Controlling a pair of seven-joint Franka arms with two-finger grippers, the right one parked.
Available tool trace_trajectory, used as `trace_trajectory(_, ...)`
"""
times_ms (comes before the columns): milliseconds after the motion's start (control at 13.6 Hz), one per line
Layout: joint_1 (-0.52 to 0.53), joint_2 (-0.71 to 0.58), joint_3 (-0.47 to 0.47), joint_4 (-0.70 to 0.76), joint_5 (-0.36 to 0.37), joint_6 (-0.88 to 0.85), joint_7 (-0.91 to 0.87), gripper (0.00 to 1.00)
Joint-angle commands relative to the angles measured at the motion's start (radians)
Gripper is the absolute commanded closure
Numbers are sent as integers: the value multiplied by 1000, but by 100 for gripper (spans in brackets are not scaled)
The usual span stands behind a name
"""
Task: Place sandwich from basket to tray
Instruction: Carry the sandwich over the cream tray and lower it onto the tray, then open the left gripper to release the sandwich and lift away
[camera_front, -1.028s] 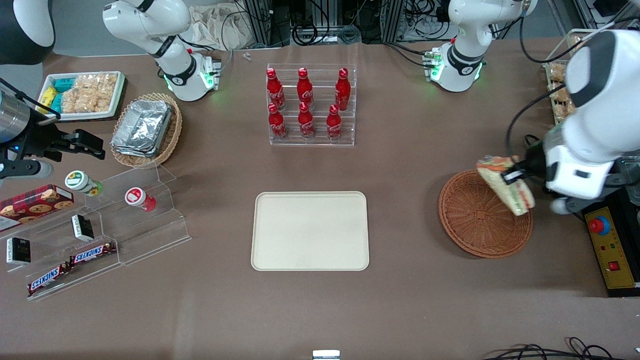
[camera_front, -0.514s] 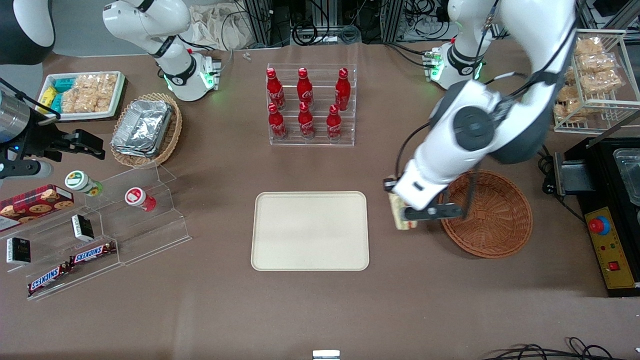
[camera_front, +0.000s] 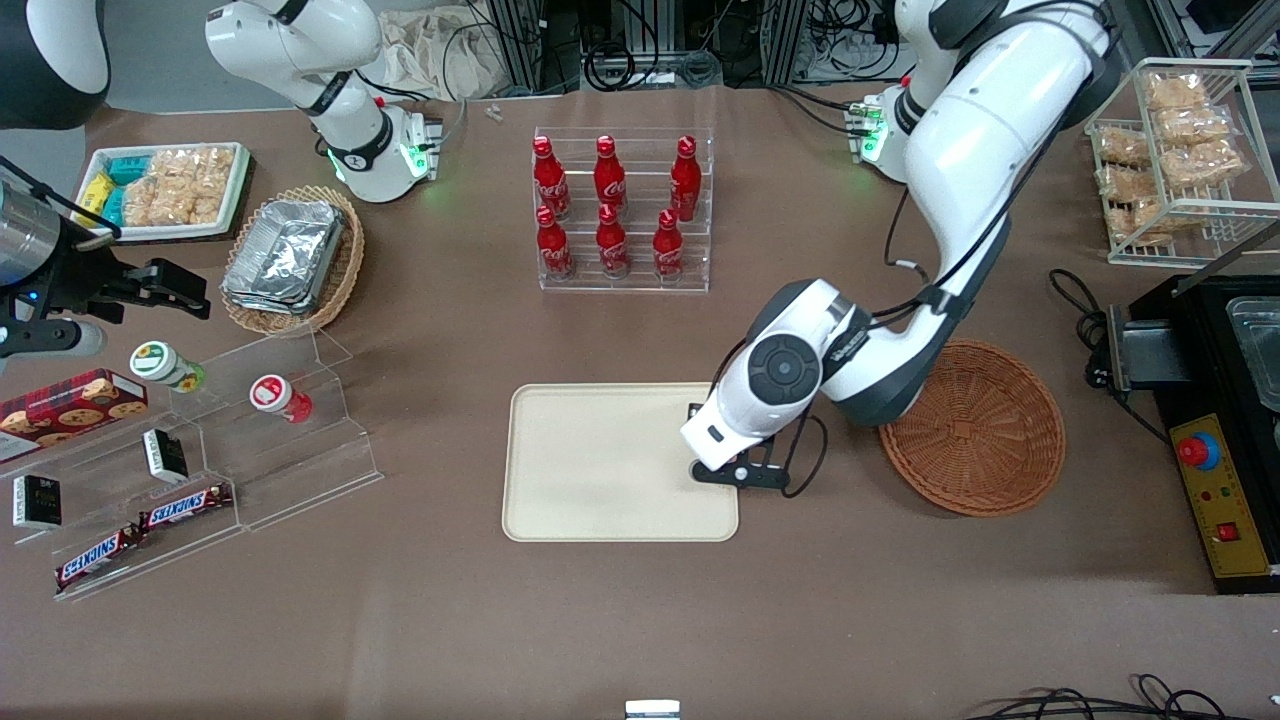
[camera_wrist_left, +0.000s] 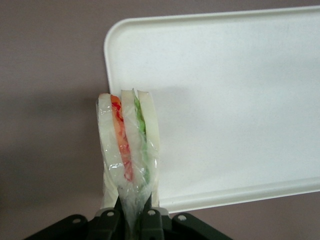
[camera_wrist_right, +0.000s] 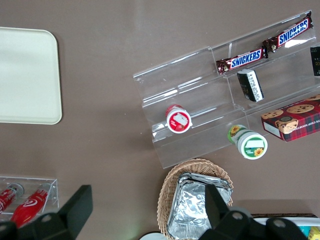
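One sandwich (camera_wrist_left: 129, 150) pinched tight in the gripper (camera_wrist_left: 131, 216), over the tray (camera_front: 600, 470) edge.
Front view: gripper (camera_front: 722, 468) sits center-right of frame above the tray's basket-side rim; basket (camera_front: 985, 440) lies bare beside it.

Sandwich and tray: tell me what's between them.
Nothing, per the left wrist view. The gripper holds the sandwich over the tray edge, with only bare tray and tabletop beneath.
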Motion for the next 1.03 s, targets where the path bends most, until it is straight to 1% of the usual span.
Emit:
trace_trajectory(0, -32, 78, 5, 93, 32, -1, 13, 100)
trace_trajectory(73, -32, 93, 5, 96, 53, 18, 13, 100)
trace_trajectory(367, -32, 139, 5, 124, 56, 39, 1, 100)
trace_trajectory(440, -33, 139, 3, 124, 55, 37, -7, 77)
trace_trajectory(514, -33, 138, 3, 124, 49, 32, -13, 19)
trace_trajectory(587, -32, 136, 3, 124, 47, 29, -24, 1)
trace_trajectory(807, -32, 129, 0, 121, 38, 10, -62, 1)
trace_trajectory(954, -30, 103, -6, 134, 37, -91, -67, 1)
